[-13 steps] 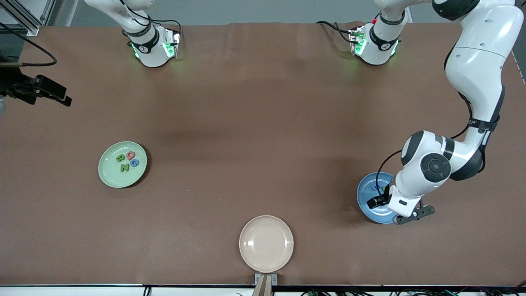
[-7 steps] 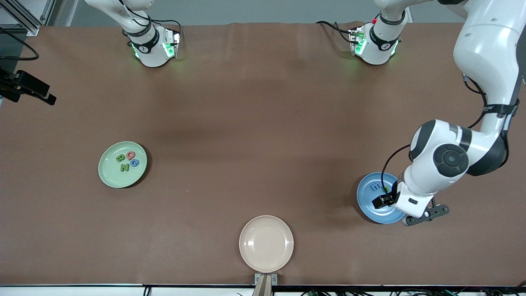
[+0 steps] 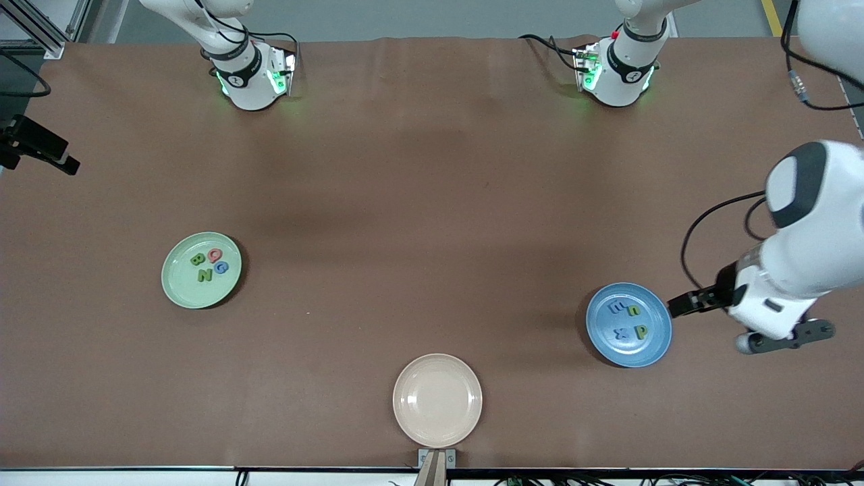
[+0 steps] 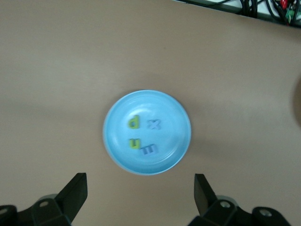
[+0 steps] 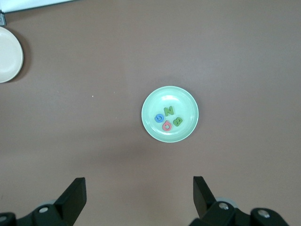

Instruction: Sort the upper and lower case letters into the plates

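Left end effector (image 4: 140, 197) hung with fingers apart and empty over the bench (image 3: 432, 202), just beside the blue plate (image 3: 658, 341), which lay flat holding four lowercase letters (image 3: 628, 320). Right end effector (image 5: 139, 200), also spread and empty, waited well apart from the green plate (image 3: 179, 287), which held four capital letters (image 3: 209, 264). A beige plate (image 3: 437, 399) lay bare.
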Available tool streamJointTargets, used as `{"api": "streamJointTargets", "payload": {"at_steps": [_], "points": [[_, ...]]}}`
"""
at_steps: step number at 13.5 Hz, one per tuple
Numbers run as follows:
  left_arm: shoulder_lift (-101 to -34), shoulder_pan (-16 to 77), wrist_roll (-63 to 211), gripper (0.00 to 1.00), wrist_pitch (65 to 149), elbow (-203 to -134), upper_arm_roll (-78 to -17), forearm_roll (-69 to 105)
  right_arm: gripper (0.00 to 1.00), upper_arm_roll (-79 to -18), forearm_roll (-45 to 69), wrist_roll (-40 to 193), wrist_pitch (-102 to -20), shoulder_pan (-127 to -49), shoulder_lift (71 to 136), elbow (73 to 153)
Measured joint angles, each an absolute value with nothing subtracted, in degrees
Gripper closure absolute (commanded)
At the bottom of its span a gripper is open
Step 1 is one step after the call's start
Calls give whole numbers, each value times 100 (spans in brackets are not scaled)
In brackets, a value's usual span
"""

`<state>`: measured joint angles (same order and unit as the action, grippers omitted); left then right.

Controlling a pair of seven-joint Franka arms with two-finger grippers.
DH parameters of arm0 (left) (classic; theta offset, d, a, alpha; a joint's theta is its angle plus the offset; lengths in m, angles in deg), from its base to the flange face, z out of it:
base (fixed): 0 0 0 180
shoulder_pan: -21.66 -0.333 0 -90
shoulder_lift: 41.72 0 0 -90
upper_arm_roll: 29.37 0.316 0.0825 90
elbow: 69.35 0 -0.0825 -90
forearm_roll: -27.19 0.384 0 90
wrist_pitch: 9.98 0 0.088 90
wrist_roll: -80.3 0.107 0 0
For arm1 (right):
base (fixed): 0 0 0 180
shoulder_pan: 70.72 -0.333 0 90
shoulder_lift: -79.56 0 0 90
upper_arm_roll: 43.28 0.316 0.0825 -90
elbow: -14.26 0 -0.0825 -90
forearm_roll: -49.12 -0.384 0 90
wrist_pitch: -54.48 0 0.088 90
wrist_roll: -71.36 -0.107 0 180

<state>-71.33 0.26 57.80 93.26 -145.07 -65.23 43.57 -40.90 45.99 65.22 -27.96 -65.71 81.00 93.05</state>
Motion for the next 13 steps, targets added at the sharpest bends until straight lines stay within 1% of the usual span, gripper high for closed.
{"api": "streamJointTargets", "payload": {"at_steps": [4,10,11,12,13], "points": [[-6573,-38,6149,0,8604,-14499,-6551,4316,0,-4089,4599,6522,-2796,-6565,8098,9227],[-6081,-20,6762,0,8166,-14497,-6531,4244,0,-4089,4600,6522,-2851,-6563,8098,9206],[-5940,19,6933,0,8118,-14500,-6403,4081,0,-4089,4600,6522,-2857,-6562,8098,9204],[-5759,194,7154,0,8013,-14515,-6078,3849,0,-4090,4600,6522,-2870,-6561,8098,9202],[-5559,567,7359,0,7863,-14545,-5540,3611,0,-4089,4600,6522,-2880,-6560,8098,9201]]}}
